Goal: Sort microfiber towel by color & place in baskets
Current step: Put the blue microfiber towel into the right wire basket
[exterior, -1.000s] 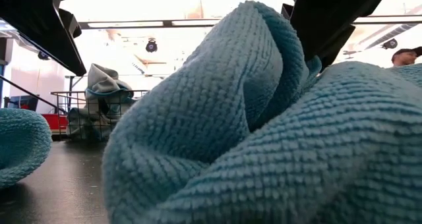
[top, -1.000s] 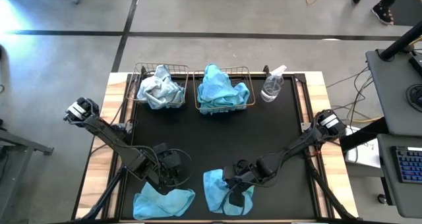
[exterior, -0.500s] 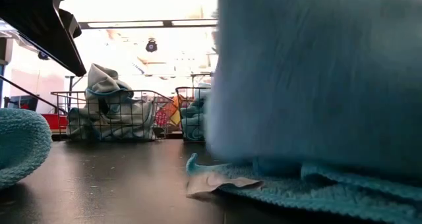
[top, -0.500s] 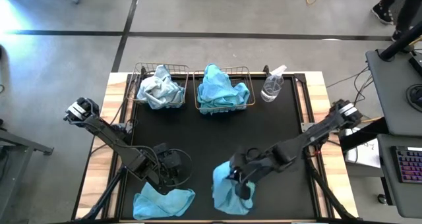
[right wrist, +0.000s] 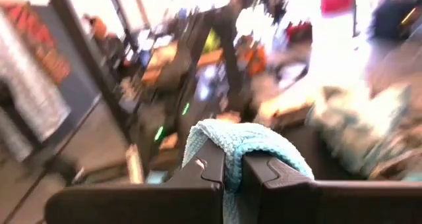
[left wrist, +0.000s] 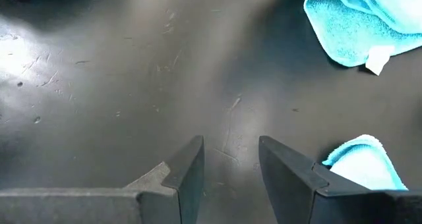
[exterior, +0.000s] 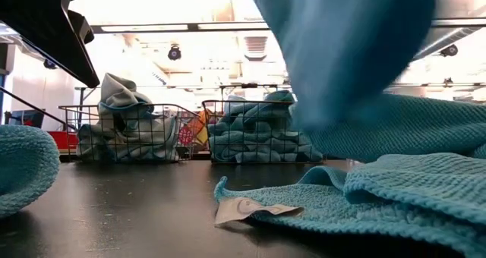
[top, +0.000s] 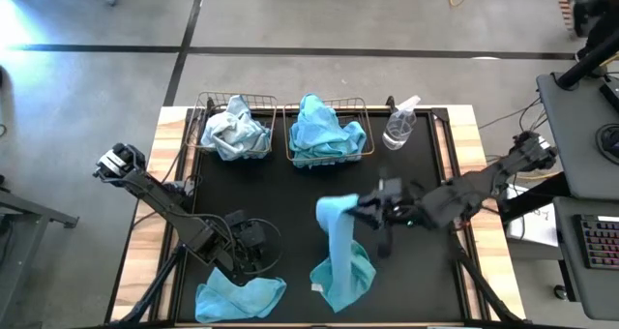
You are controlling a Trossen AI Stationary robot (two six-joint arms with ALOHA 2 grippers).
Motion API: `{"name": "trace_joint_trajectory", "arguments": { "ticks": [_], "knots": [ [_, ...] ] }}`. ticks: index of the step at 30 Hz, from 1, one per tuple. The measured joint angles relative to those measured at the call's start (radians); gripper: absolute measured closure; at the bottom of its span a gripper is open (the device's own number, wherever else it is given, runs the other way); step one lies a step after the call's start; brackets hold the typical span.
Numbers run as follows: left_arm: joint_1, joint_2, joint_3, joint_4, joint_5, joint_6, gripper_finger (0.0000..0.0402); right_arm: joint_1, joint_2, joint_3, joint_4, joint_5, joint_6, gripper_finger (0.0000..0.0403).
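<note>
Three turquoise towels are out of the baskets. One hangs from the right gripper (top: pixel 360 211), fingers (right wrist: pixel 208 168) clamped on the lifted towel (top: pixel 338 242), whose lower end hangs above another towel on the mat at 6 o'clock. The low view shows that one's white label (exterior: pixel 247 209), with no writing readable. The third towel (top: pixel 238 296) lies at 7 o'clock, just beside the left gripper (left wrist: pixel 229 159), fingers apart over the bare black mat (top: pixel 290 203). At 12 o'clock, the left basket (top: pixel 205 111) holds pale cloth, the right basket (top: pixel 360 106) turquoise; a spray bottle (top: pixel 398 124) stands at 1 o'clock.
</note>
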Motion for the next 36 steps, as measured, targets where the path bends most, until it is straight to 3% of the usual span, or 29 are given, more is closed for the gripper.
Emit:
{"name": "trace_joint_trajectory", "arguments": {
  "ticks": [6,10,23,36],
  "knots": [
    [0.0,0.0,0.0,0.0,0.0,0.0,0.0272,-0.017,-0.025,0.049,0.041,0.212,-0.223,0.0394],
    [0.0,0.0,0.0,0.0,0.0,0.0,0.0272,-0.055,-0.013,0.1,0.043,0.283,-0.313,0.0394],
    [0.0,0.0,0.0,-0.002,0.0,0.0,0.0272,-0.36,0.057,0.244,0.041,0.29,-0.442,0.0394],
    [0.0,0.0,0.0,-0.002,-0.001,0.0,0.0272,-0.599,0.068,0.251,0.035,0.289,-0.442,0.0394]
  ]
}}
